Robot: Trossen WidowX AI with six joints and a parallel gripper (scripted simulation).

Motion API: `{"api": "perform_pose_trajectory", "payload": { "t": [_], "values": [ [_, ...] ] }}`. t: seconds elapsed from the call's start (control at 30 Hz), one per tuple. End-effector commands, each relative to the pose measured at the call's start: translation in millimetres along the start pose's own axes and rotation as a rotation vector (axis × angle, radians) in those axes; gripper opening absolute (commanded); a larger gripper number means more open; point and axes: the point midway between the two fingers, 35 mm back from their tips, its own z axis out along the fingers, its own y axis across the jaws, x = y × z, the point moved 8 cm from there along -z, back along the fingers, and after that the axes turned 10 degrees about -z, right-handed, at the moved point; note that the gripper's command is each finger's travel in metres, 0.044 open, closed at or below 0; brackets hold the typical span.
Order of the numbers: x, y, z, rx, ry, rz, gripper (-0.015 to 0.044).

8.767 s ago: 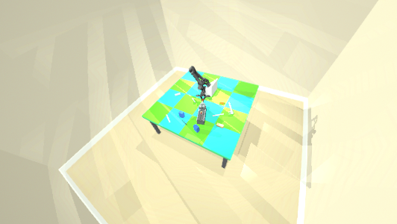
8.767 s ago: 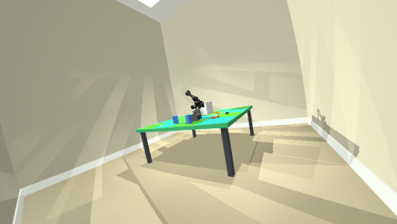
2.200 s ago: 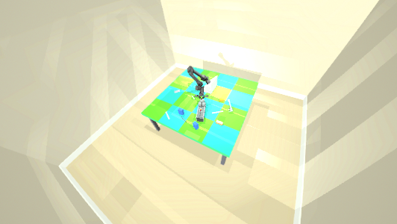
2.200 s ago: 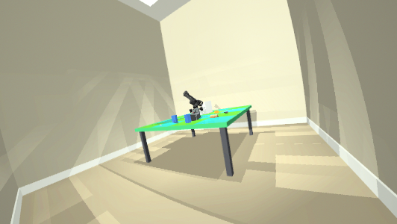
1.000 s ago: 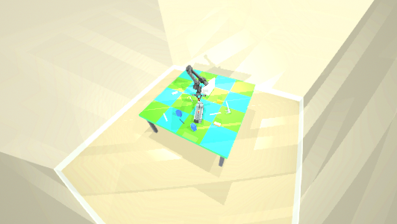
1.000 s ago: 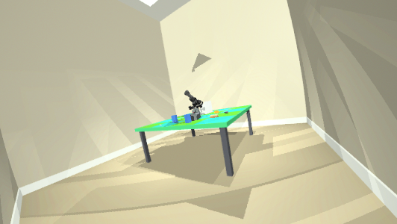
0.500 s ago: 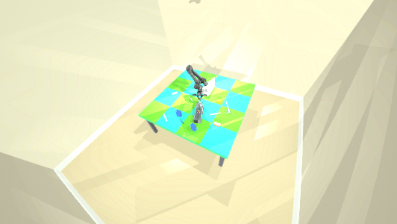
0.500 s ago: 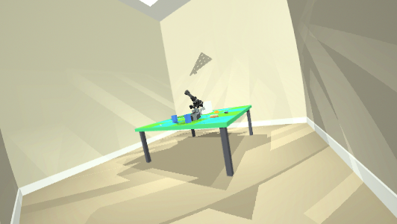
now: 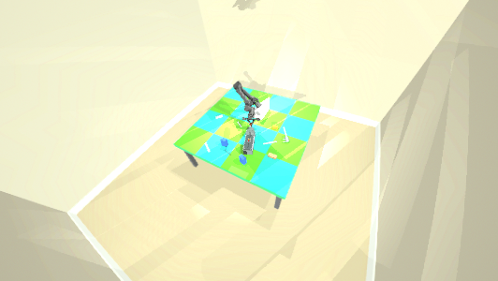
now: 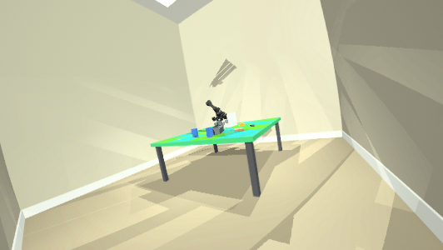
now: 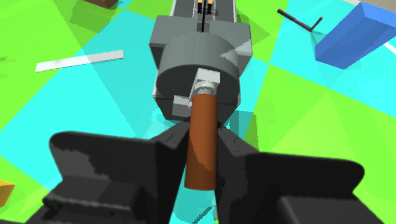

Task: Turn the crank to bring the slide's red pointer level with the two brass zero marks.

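Observation:
The grey machine (image 9: pixel 249 141) (image 10: pixel 218 129) (image 11: pixel 201 55) stands on the checkered table. Its round housing faces the arm in the wrist view, with a light grey crank arm (image 11: pixel 207 76) in front. The brown crank handle (image 11: pixel 202 140) sticks out from the crank arm toward the camera. My gripper (image 11: pixel 201 123) (image 9: pixel 251 123) is shut on this handle, one dark finger on each side. At the top edge of the wrist view a part of the slide track shows, with small brass-coloured pieces (image 11: pixel 205 7). The red pointer cannot be made out clearly, so its level against the zero marks cannot be told.
Two blue blocks (image 9: pixel 224 142) (image 9: pixel 242 160) stand on the table (image 10: pixel 204 142) near the machine. A white panel (image 9: pixel 263 109) (image 10: pixel 231 119) stands beside the arm. An orange-brown piece (image 9: pixel 272 155), white strips (image 11: pixel 80 61) and a thin dark bent rod (image 11: pixel 296 21) lie around.

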Motion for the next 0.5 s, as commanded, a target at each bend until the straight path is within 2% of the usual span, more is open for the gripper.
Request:
{"api": "perform_pose_trajectory", "payload": {
  "t": [0.0,0.47],
  "values": [
    [-1.4,7.4,-1.3,-0.019,-0.012,-0.013,0.0],
    [-1.6,11.3,-0.6,-0.019,-0.012,-0.013,0.0]
  ]
}}
